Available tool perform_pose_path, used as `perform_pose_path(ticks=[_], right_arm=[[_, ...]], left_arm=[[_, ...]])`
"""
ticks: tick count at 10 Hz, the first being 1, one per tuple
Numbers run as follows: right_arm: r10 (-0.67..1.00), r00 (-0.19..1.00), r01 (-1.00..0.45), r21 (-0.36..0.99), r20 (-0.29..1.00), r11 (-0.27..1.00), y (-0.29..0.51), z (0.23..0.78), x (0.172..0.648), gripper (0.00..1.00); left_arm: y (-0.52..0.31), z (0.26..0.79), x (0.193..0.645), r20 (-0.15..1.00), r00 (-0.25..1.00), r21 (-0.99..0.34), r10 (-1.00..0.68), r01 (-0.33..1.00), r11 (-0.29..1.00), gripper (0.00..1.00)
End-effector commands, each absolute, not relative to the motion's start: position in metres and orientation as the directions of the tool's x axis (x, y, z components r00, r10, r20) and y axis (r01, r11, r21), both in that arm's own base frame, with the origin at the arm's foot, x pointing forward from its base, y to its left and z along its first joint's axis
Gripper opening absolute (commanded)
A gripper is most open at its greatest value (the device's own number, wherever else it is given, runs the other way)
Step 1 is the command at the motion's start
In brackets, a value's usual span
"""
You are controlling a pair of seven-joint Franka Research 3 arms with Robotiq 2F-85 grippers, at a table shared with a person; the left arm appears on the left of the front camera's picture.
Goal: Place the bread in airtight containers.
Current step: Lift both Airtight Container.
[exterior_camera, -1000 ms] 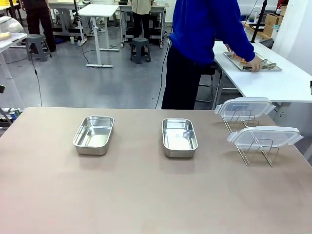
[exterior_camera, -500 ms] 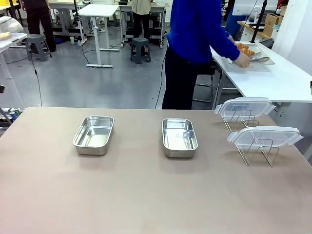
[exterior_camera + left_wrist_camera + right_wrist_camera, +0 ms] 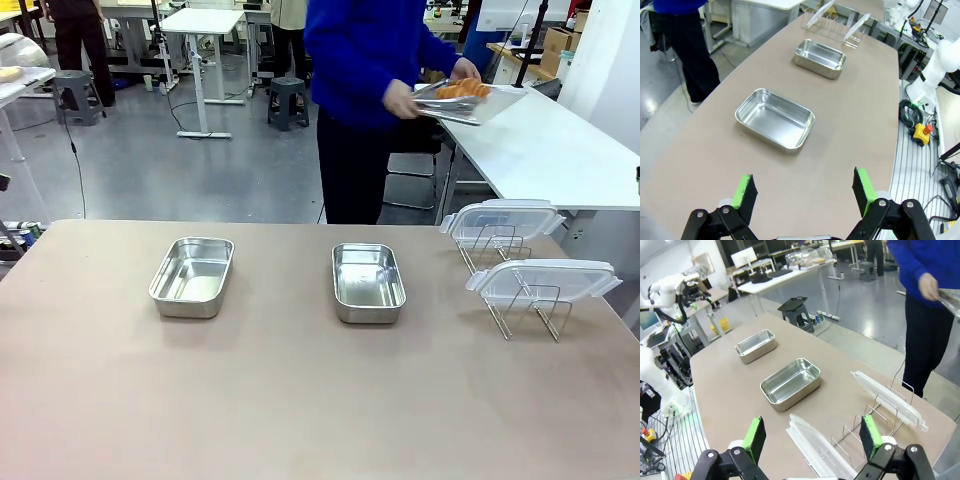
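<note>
The person [image 3: 370, 80] is still at the white side table [image 3: 560, 160]. The tray [image 3: 497, 103], which lay on it before, is now lifted clear and held at waist height. Both containers, lids and rack have not moved.

Front view, left to right: the left container [image 3: 192, 276] sits open and empty on the table [image 3: 300, 400]. The right container [image 3: 368, 281] sits near table centre, also open and empty, well apart from the first. The person stands behind the far edge. One hand [image 3: 400, 98] is closed on the tray's near end, where the tongs [image 3: 445, 103] lie. The croissants [image 3: 462, 90] lie on the tray, up in the air beyond the table, not in either container. At far right, two clear lids [image 3: 543, 279] stand upright in the wire rack [image 3: 525, 305].

Left wrist view: the left gripper [image 3: 804, 189] hangs over the table with jaws spread wide, nothing between them. Both containers lie ahead of it, the nearer one [image 3: 775, 119] and the farther [image 3: 820, 57].

Right wrist view: the right gripper [image 3: 813, 436] is above the rack [image 3: 860, 427], jaws wide apart and empty, with a lid [image 3: 815, 447] just below.
</note>
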State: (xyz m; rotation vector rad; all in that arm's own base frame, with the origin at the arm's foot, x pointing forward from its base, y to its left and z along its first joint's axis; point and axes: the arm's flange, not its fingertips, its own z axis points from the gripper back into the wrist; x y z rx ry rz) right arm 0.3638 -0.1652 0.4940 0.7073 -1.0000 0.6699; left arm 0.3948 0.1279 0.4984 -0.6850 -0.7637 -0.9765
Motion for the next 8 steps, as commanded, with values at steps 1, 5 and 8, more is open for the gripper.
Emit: perform_pose_path(ticks=[1, 5, 8], right_arm=[[0.166, 0.349, -0.783, 0.19, 0.922, 0.593, -0.1661, 0.4964, 0.3694, 1.0], [0.166, 0.349, -0.783, 0.19, 0.922, 0.593, -0.1661, 0.4964, 0.3694, 1.0], [0.166, 0.349, -0.783, 0.19, 0.922, 0.593, -0.1661, 0.4964, 0.3694, 1.0]], left_arm=[[0.129, 0.5, 0.3973, 0.834, 0.327, -0.152, -0.445, 0.91, 0.385, 1.0], [0.129, 0.5, 0.3973, 0.834, 0.327, -0.152, -0.445, 0.91, 0.385, 1.0], [0.129, 0.5, 0.3973, 0.834, 0.327, -0.152, -0.445, 0.91, 0.385, 1.0]])
